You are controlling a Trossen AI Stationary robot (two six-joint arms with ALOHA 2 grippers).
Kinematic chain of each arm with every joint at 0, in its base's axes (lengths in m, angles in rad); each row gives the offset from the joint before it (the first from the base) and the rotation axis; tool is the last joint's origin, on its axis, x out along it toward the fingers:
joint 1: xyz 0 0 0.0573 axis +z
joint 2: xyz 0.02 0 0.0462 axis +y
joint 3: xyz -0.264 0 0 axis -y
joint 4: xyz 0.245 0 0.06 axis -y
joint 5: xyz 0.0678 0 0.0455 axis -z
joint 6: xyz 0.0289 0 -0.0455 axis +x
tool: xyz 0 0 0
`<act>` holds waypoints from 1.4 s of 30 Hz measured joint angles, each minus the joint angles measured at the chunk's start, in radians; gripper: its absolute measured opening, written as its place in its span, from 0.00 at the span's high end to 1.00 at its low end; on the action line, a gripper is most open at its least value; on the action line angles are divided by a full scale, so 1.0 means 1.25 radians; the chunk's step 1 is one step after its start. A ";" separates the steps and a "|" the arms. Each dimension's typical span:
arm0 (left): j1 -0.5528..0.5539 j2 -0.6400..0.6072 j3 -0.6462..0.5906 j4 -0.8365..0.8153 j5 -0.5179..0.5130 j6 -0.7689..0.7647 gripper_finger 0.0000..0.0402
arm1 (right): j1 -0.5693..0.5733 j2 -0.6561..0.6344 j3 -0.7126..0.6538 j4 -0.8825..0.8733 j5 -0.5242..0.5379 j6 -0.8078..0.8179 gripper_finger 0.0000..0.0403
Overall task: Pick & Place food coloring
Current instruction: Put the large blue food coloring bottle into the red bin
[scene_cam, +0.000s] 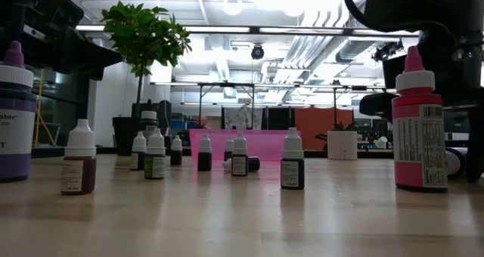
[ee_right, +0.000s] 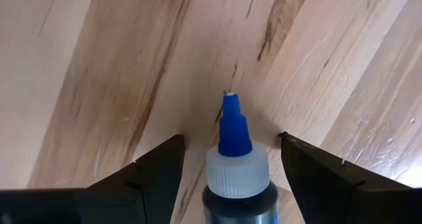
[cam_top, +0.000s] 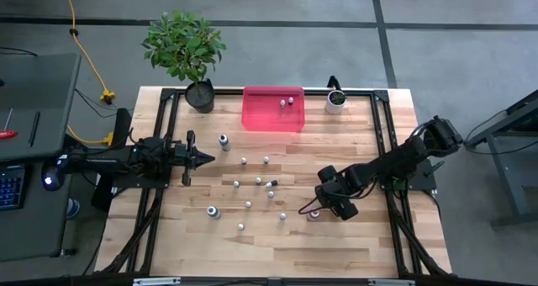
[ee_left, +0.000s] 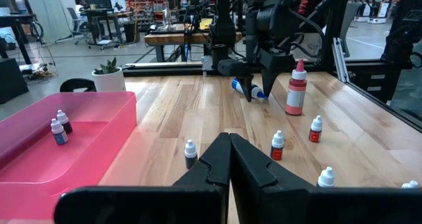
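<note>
A food coloring bottle with a blue nozzle and white cap [ee_right: 234, 165] lies on its side on the wooden table, also seen as the blue bottle [ee_left: 247, 89]. My right gripper [ee_right: 231, 140] points down over it, open, one finger on either side of the cap with a gap to each. From farther off, the right gripper [ee_left: 259, 91] stands low at the table, right of centre [cam_top: 329, 203]. A pink-red bottle [ee_left: 297, 89] stands upright next to it. Several tiny bottles [cam_top: 252, 185] stand scattered mid-table. My left gripper [cam_top: 200, 158] waits shut at the left, level above the table.
A pink tray [cam_top: 273, 122] at the far edge holds two small bottles [ee_left: 60, 128]. A white plant pot [cam_top: 335, 101] stands to its right, a black pot with a leafy plant [cam_top: 200, 94] to its left. A large purple bottle [scene_cam: 15, 121] stands near the front left.
</note>
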 joint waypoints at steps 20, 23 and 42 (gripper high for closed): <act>0.000 0.000 0.000 0.000 0.000 0.000 1.00 | 0.000 0.004 0.000 -0.004 -0.004 0.035 0.68; 0.000 0.000 0.000 0.000 0.000 0.000 1.00 | 0.000 0.004 0.000 -0.005 -0.005 0.035 0.72; 0.000 0.000 0.000 0.000 0.000 0.000 1.00 | -0.054 0.002 0.187 -0.192 0.106 0.074 0.72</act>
